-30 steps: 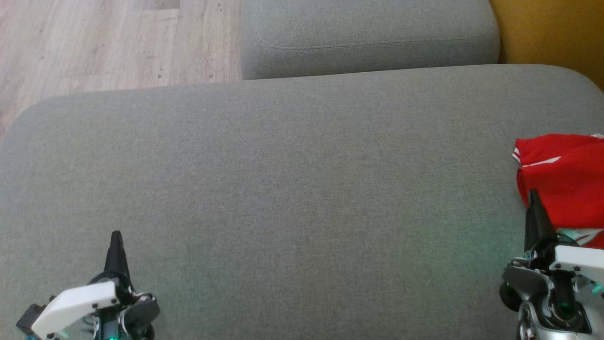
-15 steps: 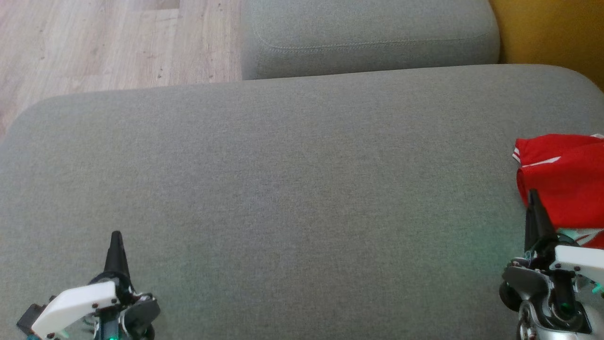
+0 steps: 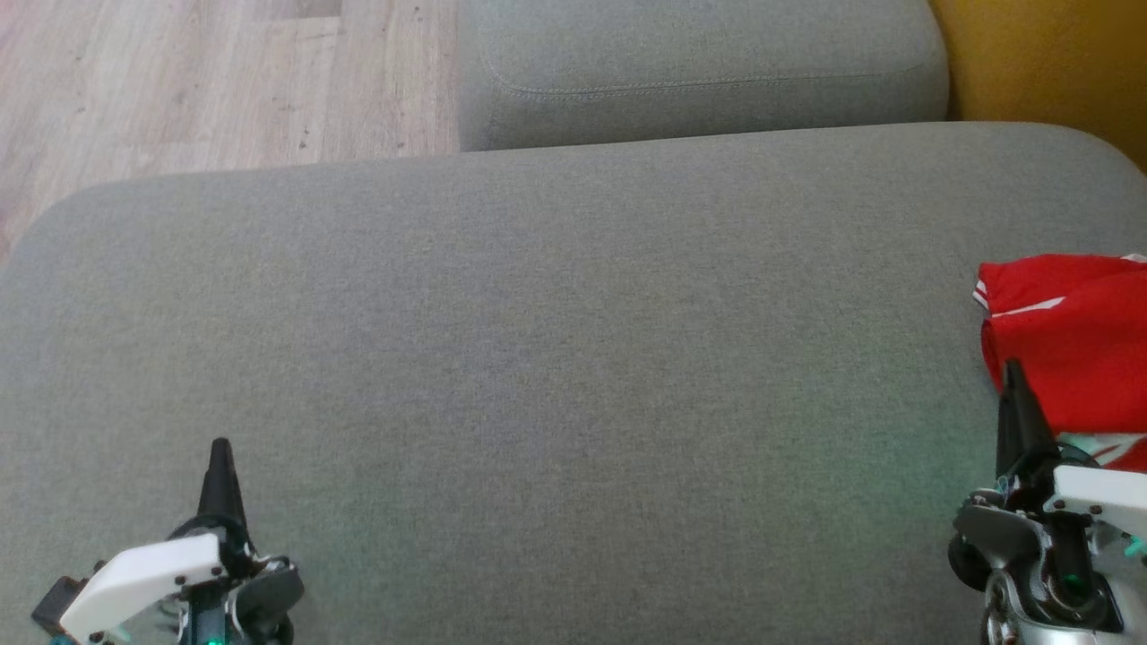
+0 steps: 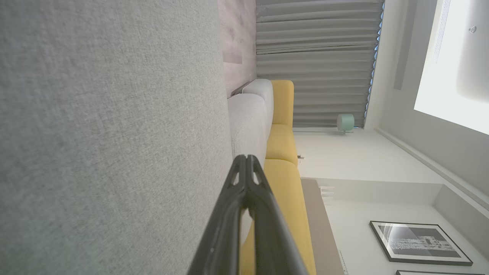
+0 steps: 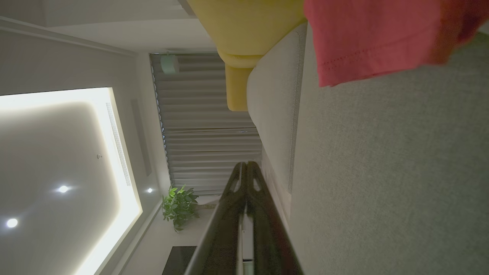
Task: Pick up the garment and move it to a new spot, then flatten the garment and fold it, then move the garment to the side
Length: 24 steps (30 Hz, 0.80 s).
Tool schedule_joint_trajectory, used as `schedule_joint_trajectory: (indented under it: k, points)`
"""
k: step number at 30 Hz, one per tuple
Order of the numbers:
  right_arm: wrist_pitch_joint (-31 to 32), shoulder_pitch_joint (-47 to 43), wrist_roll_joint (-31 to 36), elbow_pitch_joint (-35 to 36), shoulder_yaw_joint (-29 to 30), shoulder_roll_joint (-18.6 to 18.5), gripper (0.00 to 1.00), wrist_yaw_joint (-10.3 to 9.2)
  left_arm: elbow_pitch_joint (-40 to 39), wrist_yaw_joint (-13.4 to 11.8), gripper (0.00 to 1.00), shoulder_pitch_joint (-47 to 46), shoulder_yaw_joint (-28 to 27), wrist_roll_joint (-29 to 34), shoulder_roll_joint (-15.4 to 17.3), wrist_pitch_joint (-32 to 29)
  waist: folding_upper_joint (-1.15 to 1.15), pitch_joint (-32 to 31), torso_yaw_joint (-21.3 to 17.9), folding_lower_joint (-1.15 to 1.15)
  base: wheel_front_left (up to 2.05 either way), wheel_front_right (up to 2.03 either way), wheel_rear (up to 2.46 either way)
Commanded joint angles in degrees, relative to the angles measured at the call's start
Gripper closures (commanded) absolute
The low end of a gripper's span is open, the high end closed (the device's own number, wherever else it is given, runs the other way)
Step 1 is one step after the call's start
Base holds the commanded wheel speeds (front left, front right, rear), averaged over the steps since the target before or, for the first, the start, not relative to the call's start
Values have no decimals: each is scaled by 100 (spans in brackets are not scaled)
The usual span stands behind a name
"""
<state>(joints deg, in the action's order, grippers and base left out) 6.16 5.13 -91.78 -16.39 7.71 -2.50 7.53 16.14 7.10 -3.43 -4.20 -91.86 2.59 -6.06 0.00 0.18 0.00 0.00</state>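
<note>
**Nothing moved: red garment lies at the right edge**

Nothing has changed place since one second ago; both arms and the cloth are exactly where they were. On the large grey woven-fabric sofa cushion (image 3: 573, 358), the red fabric garment with white stripes (image 3: 1071, 340) lies at the far right side. It is partly cut off by the border of the head view, so I cannot tell if it is folded or only bunched.

The right pincer (image 3: 1013, 376) is just beside the garment's near edge. In the right wrist view its two fingers are pressed together and hold nothing. The left pincer (image 3: 219, 452) is well apart, at the other side, and in the left wrist view its fingers are also pressed together and hold nothing.

In my judgement this scene fits two stages. Either the garment is a loose heap that is to be carried to a new spot, or it is a folded piece already put to the side. The pictures do not decide between them.
</note>
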Motion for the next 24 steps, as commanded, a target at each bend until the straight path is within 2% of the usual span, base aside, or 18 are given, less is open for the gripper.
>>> schedule_joint_trajectory:
  k: [1,24]
  points:
    - [33,106,-39,236,-119,-38,100,-4,-209,38,100,-276,-231,-31,29,-42,0,0,0,0,0,0,0]
    - [33,106,-40,236,-119,-38,100,-4,-209,38,100,-276,-230,-31,29,-42,0,0,0,0,0,0,0]
